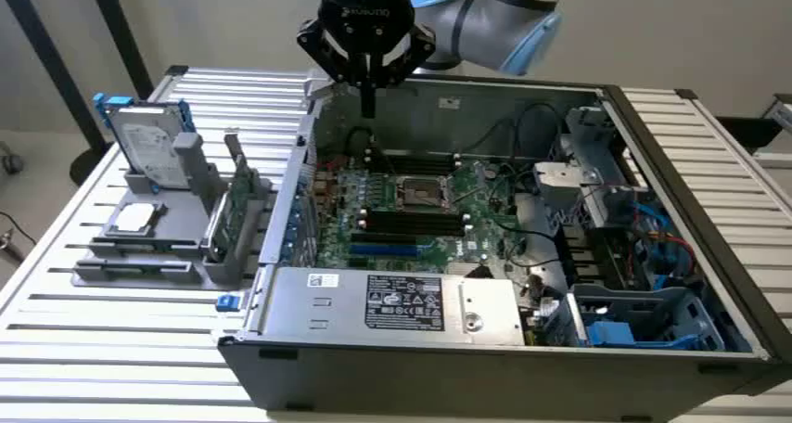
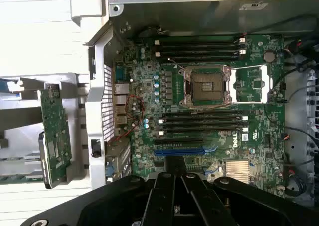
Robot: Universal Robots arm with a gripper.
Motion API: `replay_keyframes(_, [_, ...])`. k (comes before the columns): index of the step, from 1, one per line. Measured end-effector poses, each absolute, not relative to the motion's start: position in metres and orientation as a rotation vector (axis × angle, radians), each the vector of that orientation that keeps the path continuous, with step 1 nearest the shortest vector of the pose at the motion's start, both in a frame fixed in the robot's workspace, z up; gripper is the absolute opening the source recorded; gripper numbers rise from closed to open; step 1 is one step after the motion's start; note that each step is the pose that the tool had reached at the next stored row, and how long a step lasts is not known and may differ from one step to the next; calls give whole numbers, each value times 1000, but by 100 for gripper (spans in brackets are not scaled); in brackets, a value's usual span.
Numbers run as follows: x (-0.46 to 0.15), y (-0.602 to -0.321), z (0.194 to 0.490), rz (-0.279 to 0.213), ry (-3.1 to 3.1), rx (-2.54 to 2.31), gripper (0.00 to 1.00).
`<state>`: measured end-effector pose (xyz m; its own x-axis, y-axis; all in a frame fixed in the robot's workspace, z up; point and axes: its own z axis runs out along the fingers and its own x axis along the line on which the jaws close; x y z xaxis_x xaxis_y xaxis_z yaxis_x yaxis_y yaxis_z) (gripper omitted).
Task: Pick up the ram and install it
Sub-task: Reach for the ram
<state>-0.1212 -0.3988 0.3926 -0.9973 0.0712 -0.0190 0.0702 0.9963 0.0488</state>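
One empty gripper [image 1: 367, 108], pressed together, hovers over the case [image 1: 371, 367]'s motherboard; we judge the ram [image 1: 251, 198], at the exterior view's left, unpicked, needing the claw spread.

The motherboard [image 1: 409, 210] is coloured green and is crossed by rows of black slots [image 2: 199, 46] and one blue slot [image 2: 179, 151]. The computer case [image 1: 495, 372] is finished in grey, the ribbed table [image 1: 111, 349] in white. The gripper [image 1: 367, 108] is coloured black. A white label [image 1: 409, 307] is printed in black.
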Motion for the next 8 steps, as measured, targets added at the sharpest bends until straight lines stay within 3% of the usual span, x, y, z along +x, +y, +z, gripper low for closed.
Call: replay_keyframes(8, [-121, -399, 393, 75, 3118, 110, 11])
